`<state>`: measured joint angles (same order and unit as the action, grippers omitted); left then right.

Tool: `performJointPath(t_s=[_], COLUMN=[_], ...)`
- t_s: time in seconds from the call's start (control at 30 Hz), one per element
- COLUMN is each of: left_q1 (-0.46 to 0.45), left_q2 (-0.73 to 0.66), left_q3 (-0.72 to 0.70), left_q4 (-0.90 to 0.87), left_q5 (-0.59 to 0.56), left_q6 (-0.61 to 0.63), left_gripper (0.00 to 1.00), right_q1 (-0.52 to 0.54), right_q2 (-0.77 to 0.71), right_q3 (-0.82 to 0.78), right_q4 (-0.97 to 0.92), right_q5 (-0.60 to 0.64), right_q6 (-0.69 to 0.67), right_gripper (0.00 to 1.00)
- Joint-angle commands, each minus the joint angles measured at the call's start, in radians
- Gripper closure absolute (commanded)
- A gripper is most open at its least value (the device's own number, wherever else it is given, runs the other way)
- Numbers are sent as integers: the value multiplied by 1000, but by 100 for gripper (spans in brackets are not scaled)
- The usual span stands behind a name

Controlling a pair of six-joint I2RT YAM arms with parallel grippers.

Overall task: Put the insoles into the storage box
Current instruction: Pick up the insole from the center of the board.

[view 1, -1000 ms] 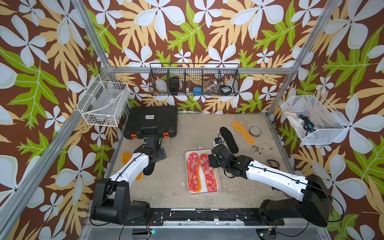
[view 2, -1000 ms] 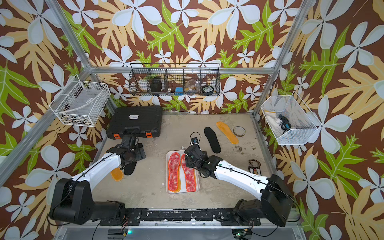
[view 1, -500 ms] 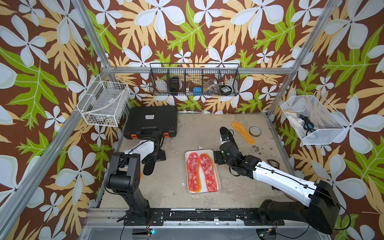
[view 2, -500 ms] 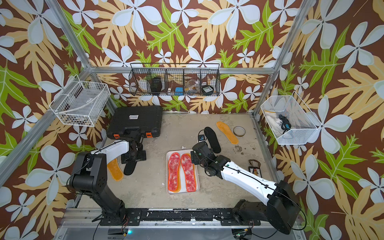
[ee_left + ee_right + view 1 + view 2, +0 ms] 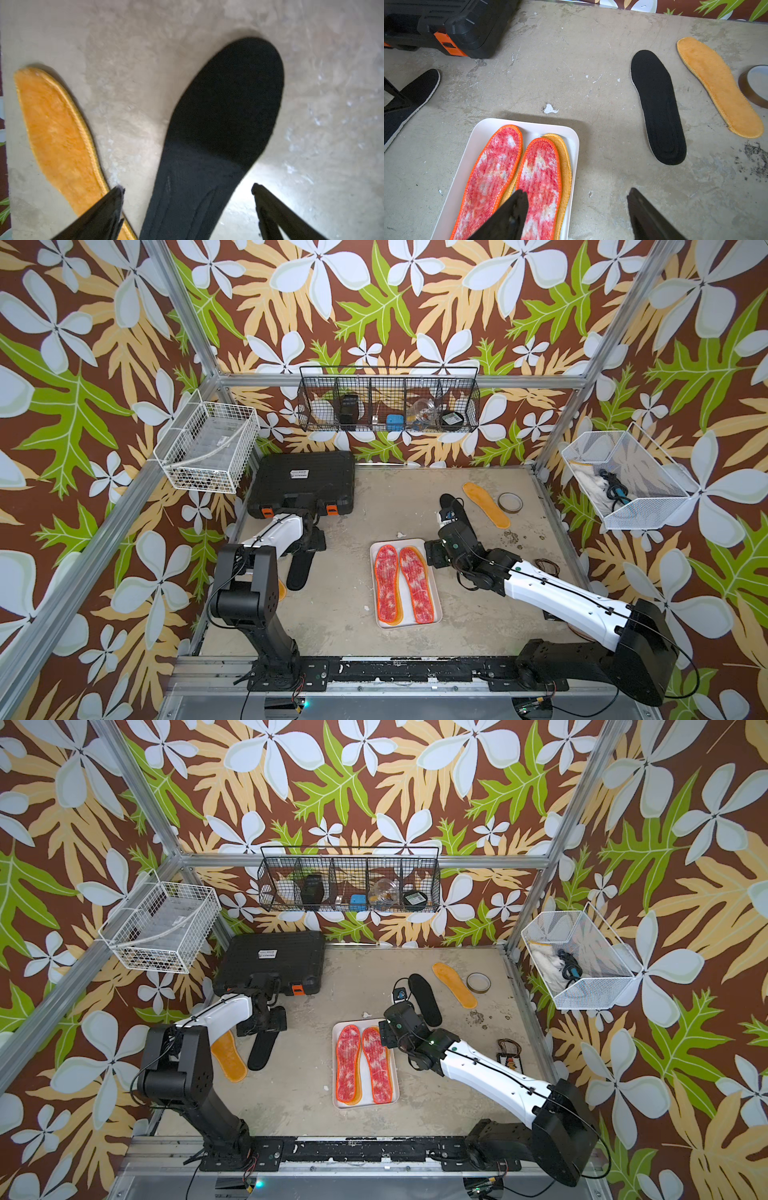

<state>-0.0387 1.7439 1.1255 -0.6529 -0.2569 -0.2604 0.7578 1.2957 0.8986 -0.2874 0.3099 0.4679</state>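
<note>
Insoles are part-packed, by my reckoning: two mottled red-white insoles with orange rims (image 5: 386, 585) lie side by side in the shallow white plastic storage box (image 5: 436, 597), with a fuzzy orange-yellow edge (image 5: 566, 166) peeping out beneath them.

My left gripper (image 5: 187, 187) hangs over a plain black flat insole (image 5: 228, 104). Its fingers are spread wide and straddle the narrower end. Nothing is clamped, and I cannot tell whether the tips touch the table. Just outside one finger lies a fuzzy orange-yellow insole (image 5: 56, 128).

My right gripper (image 5: 577, 193) is parted too, and empty, at the box's corner. One finger is above a red-white insole, the other over bare table. Ahead of its fingertips, well apart from them, lie a second black insole (image 5: 658, 108) and, beyond that, another orange-yellow insole (image 5: 716, 83) beside a roll of brown tape (image 5: 753, 87).

I judge the step in hand to be the left-side pick of the black insole. The next move calls for settling the fingers down either side of that thin pad and closing until its edges are pinched. I would then lift it level and carry it to the box, where the right gripper would first have to make room.
</note>
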Motion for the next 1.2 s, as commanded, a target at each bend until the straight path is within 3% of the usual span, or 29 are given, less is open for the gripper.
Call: performJointPath(t_s=[0.0, 0.33, 0.73, 1.0, 1.17], left_q1=[17, 17, 3, -1, -1], left_q2=[60, 75, 14, -34, -35], left_q3=[17, -15, -90, -112, -152], left_q4=[-15, 19, 42, 36, 54], left_q5=[50, 130, 327, 296, 198], left_q6=[23, 39, 36, 17, -42], left_gripper=[0, 0, 0, 1, 9], right_q1=[-1, 0, 0, 0, -1], right_q2=[-11, -39, -48, -38, -47], right_q3=[-4, 0, 8, 17, 20], right_q4=[20, 21, 14, 16, 6], right_q5=[-2, 21, 21, 23, 30], right_q6=[8, 5, -1, -8, -14], right_gripper=[20, 20, 20, 20, 19])
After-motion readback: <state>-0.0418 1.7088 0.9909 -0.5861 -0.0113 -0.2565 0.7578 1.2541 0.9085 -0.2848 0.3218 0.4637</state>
